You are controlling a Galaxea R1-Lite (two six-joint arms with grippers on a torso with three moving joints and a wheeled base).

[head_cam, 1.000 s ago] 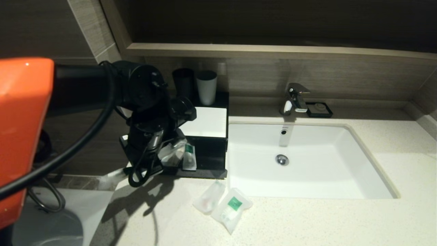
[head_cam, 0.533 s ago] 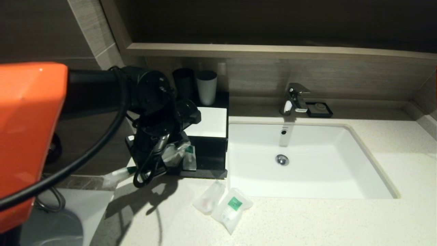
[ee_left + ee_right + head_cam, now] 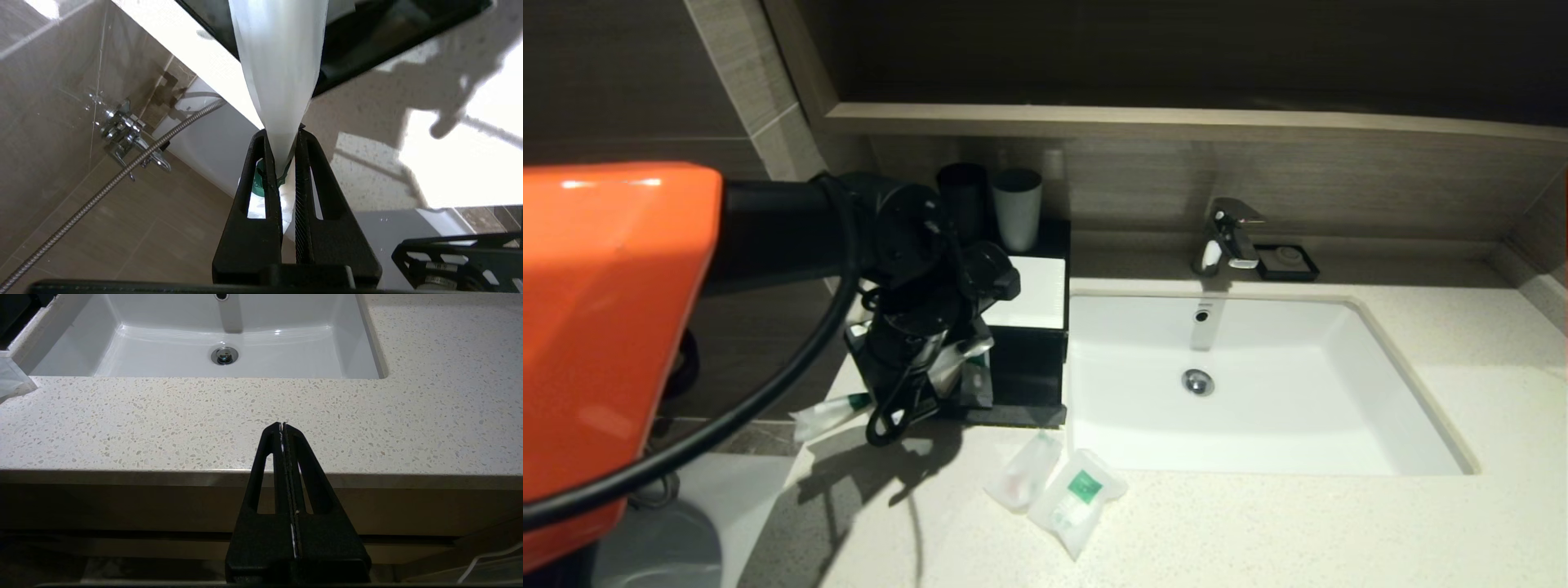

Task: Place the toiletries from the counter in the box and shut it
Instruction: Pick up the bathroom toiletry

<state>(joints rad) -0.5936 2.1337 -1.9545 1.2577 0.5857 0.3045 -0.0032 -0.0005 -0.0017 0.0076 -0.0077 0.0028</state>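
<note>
Toothbrush pack (image 3: 282,73): long clear sachet with a green label, pinched near its middle by the left gripper (image 3: 282,163); in the head view it slants across the left front corner of the box (image 3: 1029,359), one end poking out left past the counter (image 3: 1258,523) edge, the other over the open drawer (image 3: 1013,412).
Left gripper: jaws closed tight on the pack's film, nearly touching; hangs over the drawer's left end.
Box: black case, white top panel, drawer pulled out toward the front; stands at the sink's (image 3: 1258,384) left rim.
Remaining sachets: small plain one (image 3: 1023,472) and squarish green-labelled one (image 3: 1078,500) lie side by side, touching, on the counter just in front of the drawer.
Right gripper (image 3: 286,428): jaws pressed together, holding nothing; parked at the counter's front edge, out of the head view.
Step in hand (judgement): placing the pack in the drawer.
Technique note: the pack looks longer than the gap it crosses, so turn it parallel to the drawer's long side and bring the overhanging end inside before letting go.
Risk: released askew, an end may rest on the drawer wall and block closing.
</note>
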